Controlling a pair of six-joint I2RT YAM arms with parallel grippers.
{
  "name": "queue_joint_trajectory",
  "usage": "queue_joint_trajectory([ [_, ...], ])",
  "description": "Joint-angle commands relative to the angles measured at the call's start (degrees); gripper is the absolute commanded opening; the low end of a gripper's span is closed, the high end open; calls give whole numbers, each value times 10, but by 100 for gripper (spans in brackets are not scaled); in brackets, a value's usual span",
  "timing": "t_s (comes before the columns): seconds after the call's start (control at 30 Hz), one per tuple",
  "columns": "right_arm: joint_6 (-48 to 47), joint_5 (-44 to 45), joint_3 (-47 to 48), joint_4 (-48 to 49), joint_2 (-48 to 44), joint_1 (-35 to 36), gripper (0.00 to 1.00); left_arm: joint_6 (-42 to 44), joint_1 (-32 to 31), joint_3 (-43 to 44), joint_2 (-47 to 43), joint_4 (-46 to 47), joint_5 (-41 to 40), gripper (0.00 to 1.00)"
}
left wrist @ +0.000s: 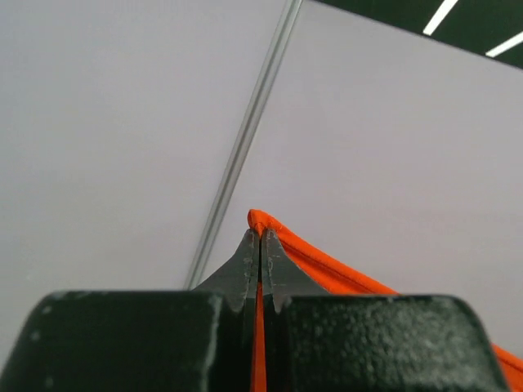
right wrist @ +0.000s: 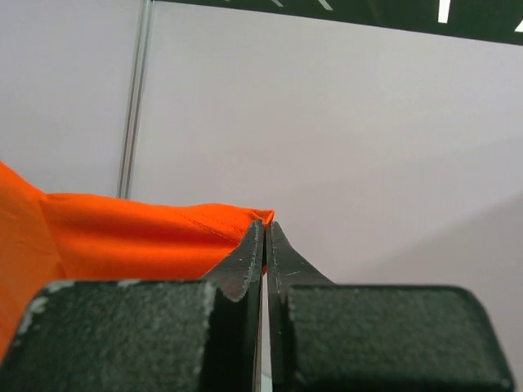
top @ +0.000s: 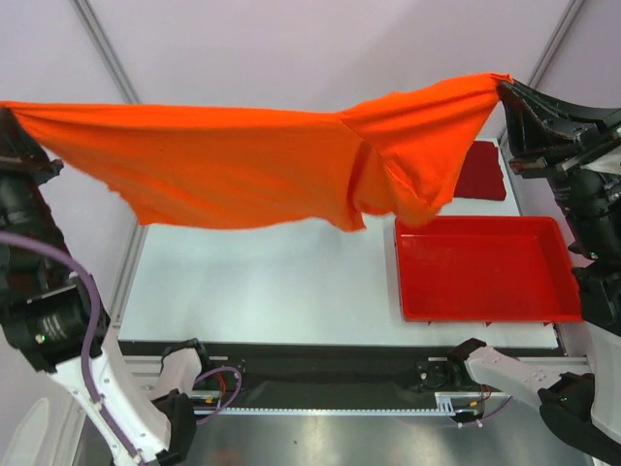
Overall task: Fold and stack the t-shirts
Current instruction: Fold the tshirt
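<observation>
The orange t-shirt (top: 243, 165) hangs stretched in the air across the table, held up by both arms. My left gripper (top: 8, 109) at the far left is shut on one corner of it; in the left wrist view the orange hem (left wrist: 327, 265) pokes out past the pinched fingertips (left wrist: 248, 257). High at the right, my right gripper (top: 505, 89) is shut on the other corner, and orange cloth (right wrist: 139, 237) spreads to the left of its closed fingers (right wrist: 250, 253). The dark red t-shirt (top: 482, 172) lies folded at the table's back right, partly hidden by the hanging shirt.
A rigid red plastic tray (top: 485, 270) sits on the white table (top: 262, 291) at the right front. The arm bases and cables (top: 209, 383) line the near edge. Pale walls stand behind the table.
</observation>
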Motion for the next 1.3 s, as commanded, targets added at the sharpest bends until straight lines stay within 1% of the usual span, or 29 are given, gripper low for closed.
queue_joint_trajectory([
  [0.0, -25, 14, 13, -52, 33, -2, 0, 39, 0, 22, 16, -46, -52, 0],
  [0.07, -26, 12, 29, -49, 47, -2, 0, 40, -1, 21, 20, -49, -58, 0],
  [0.1, -24, 8, 32, -44, 70, -2, 0, 41, -1, 16, 26, -45, -54, 0],
  [0.2, -21, 1, 58, -38, 123, -2, 0, 47, -1, -31, 41, -30, -54, 0],
  [0.23, -22, 0, 61, -32, 165, -4, 0, 50, -1, -74, 43, -16, -58, 0],
  [0.3, -18, -17, 72, -24, 208, -9, 0, 63, -1, -122, 54, 9, -71, 1],
  [0.33, -10, -25, 73, -19, 256, -17, 0, 67, -1, -179, 64, 18, -73, 0],
  [0.37, -7, -31, 71, -14, 276, -19, 0, 72, -1, -207, 71, 24, -82, 0],
  [0.4, -4, -42, 66, -7, 301, -23, 0, 77, -1, -242, 74, 55, -88, 0],
  [0.43, 6, -49, 61, 7, 342, -26, 0, 80, -1, -316, 87, 76, -93, 0],
  [0.47, 8, -53, 59, 9, 370, -32, 0, 78, -1, -353, 96, 93, -98, 0],
  [0.5, 11, -64, 54, 11, 393, -34, 0, 82, -1, -387, 106, 140, -115, 0],
  [0.53, 13, -66, 51, 18, 442, -38, 0, 84, -2, -457, 134, 168, -116, 0],
  [0.6, 14, -71, 51, 23, 491, -40, 0, 84, -2, -507, 171, 235, -124, 0],
  [0.63, 15, -71, 55, 26, 519, -43, 0, 84, -3, -534, 191, 250, -126, 0],
  [0.67, 12, -70, 63, 23, 568, -44, 0, 70, -4, -546, 237, 275, -126, 0],
  [0.7, 11, -64, 80, 23, 595, -45, 0, 63, -4, -549, 260, 300, -128, 0],
  [0.73, 5, -60, 91, 18, 616, -46, 0, 59, -4, -541, 285, 303, -124, 0],
  [0.77, 4, -51, 98, 22, 656, -46, 0, 50, -3, -530, 340, 304, -120, 0],
  [0.8, 5, -48, 107, 28, 676, -49, 0, 46, -4, -502, 363, 304, -116, 0],
  [0.83, 1, -47, 155, 1, 697, -48, 0, 42, -3, -485, 389, 298, -105, 0],
  [0.9, -7, -37, 195, -20, 748, -49, 0, 38, -4, -437, 432, 279, -97, 0],
  [0.93, -8, -33, 210, -31, 756, -50, 0, 36, -4, -429, 436, 278, -96, 0],
  [1.0, -6, -29, 211, -25, 748, -52, 0, 28, -3, -413, 440, 282, -81, 0],
  [1.1, -1, -25, 211, -26, 729, -58, 0, 19, -5, -376, 438, 256, -60, 0],
  [1.2, -2, -22, 207, -35, 690, -60, 0, 5, -5, -361, 415, 221, -41, 0],
  [1.27, 3, -20, 196, -38, 641, -59, 0, -10, -6, -361, 382, 219, -20, 0],
])
